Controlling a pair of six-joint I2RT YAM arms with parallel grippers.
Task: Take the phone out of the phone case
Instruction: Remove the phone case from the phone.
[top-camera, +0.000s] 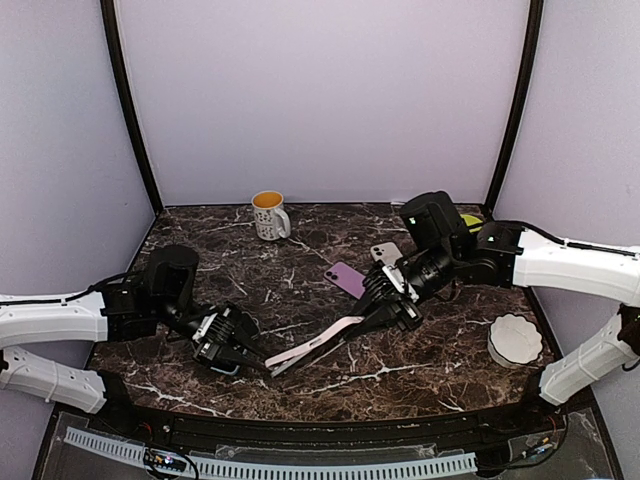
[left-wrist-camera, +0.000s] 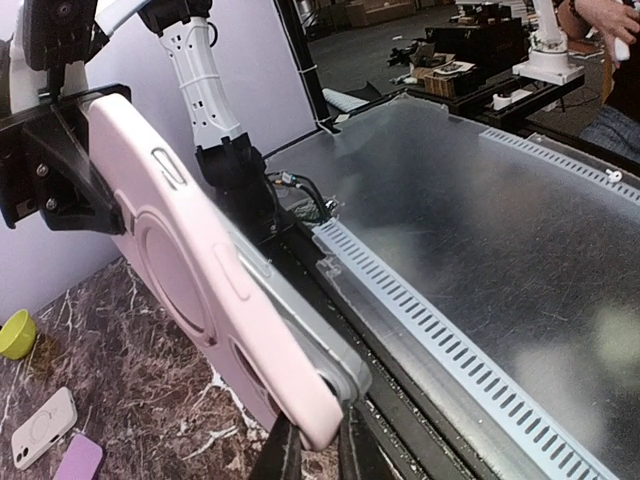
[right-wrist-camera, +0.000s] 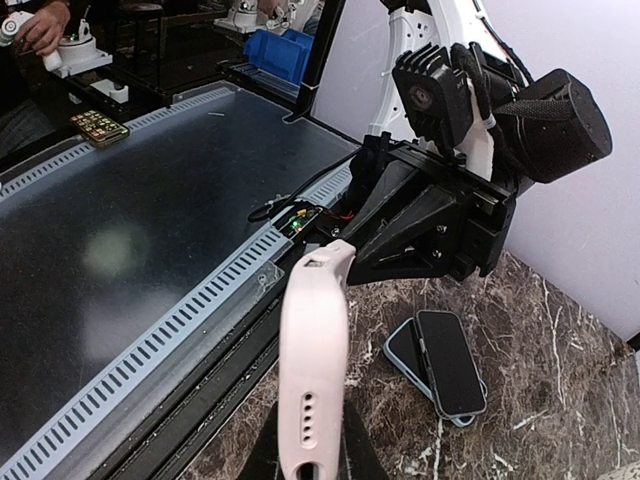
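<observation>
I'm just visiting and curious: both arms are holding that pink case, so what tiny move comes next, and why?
Probably bend one end of the pink case back slightly. The left hand and right hand pinch its opposite ends, and the grey edge of the phone shows along one side, not yet out.
</observation>
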